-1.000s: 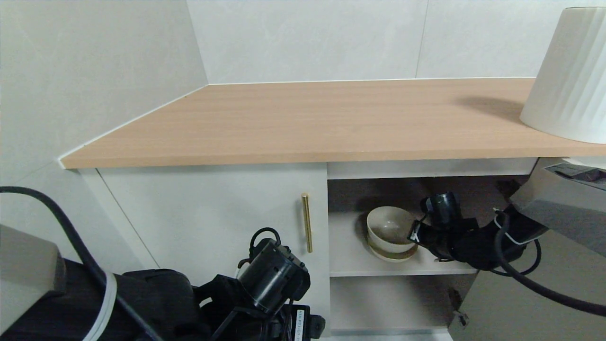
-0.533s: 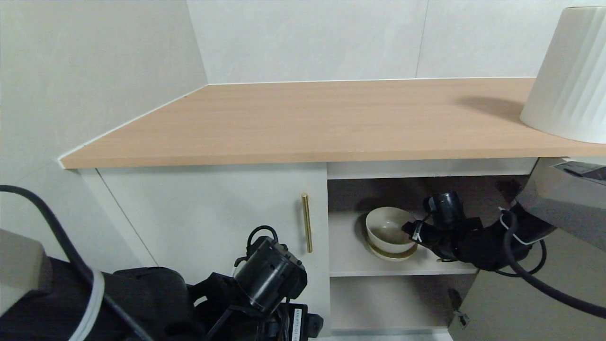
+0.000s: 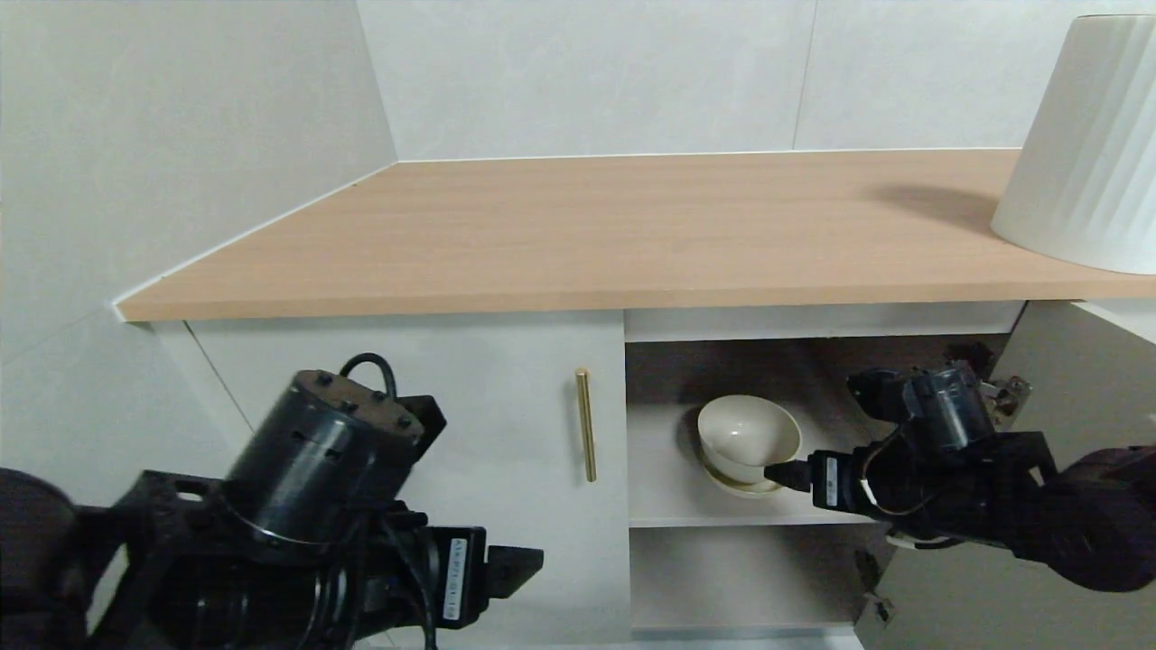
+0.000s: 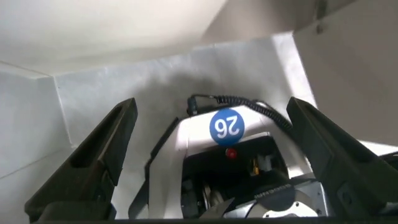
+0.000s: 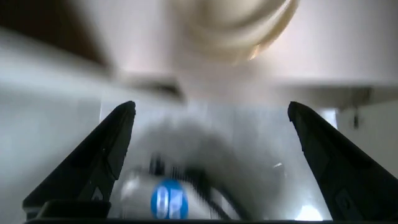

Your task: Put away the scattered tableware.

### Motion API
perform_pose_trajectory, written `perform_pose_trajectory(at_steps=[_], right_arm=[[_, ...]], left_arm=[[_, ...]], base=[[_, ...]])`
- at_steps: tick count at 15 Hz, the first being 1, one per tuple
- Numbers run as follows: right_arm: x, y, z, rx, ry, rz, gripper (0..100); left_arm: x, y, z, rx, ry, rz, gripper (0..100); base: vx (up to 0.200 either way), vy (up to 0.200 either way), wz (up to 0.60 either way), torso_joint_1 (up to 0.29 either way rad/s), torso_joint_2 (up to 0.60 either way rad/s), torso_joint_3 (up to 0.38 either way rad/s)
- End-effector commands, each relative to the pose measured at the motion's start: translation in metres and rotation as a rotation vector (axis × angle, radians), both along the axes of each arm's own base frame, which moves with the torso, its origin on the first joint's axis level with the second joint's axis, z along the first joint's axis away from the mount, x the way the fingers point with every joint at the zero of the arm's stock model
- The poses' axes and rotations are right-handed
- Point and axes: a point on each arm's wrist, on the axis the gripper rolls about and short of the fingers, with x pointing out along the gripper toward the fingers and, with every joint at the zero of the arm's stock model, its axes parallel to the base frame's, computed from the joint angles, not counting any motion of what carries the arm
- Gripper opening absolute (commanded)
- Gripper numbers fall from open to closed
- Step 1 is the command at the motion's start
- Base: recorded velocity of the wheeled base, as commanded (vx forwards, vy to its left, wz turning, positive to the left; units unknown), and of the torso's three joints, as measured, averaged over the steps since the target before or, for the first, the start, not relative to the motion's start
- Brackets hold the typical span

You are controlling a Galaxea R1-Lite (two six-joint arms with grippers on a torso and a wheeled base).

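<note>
A cream bowl sits stacked on another dish on the upper shelf of the open cabinet. The right wrist view shows this bowl blurred, beyond the fingers. My right gripper is just in front of the shelf edge, level with the bowl's base and a little to its right. It is open and holds nothing. My left gripper is low in front of the closed left door, open and empty.
A closed cabinet door with a gold handle is left of the opening. The right door stands swung open beside my right arm. A lower shelf lies beneath. On the wooden countertop a white ribbed lampshade stands at the far right.
My right gripper has drawn back from the bowl's rim towards the shelf edge; the bowl stays on the shelf. My left arm has swung up and to the left.
</note>
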Motion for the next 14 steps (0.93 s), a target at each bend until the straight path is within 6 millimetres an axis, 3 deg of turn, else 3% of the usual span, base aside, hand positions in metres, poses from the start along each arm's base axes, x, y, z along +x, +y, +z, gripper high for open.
perform_pose_trajectory(at_steps=[1,3,6,9,14], right_arm=[[-0.049,-0.010,0.039,0.014,-0.033,0.082,100],[-0.074,-0.021,0.061,0.002,-0.002,0.090,100],[-0.096,-0.033,0.088,-0.028,0.062,0.093,100],[-0.097,-0.029,0.085,-0.064,0.174,0.117,100],[-0.101,-0.032,0.091,-0.057,0.147,0.116,100]], left_arm=[[-0.012,0.030,0.016,-0.043,-0.058,0.056,100],[-0.017,0.046,0.017,-0.018,-0.089,0.073,100],[-0.016,0.051,0.016,-0.006,-0.094,0.085,100],[-0.007,0.045,0.013,-0.010,-0.084,0.077,100],[-0.005,0.044,0.010,-0.005,-0.075,0.077,100]], base=[[0.000,0.000,0.00,0.000,0.00,0.000],[0.000,0.000,0.00,0.000,0.00,0.000],[0.000,0.000,0.00,0.000,0.00,0.000],[0.000,0.000,0.00,0.000,0.00,0.000],[-0.040,0.000,0.00,0.000,0.00,0.000]])
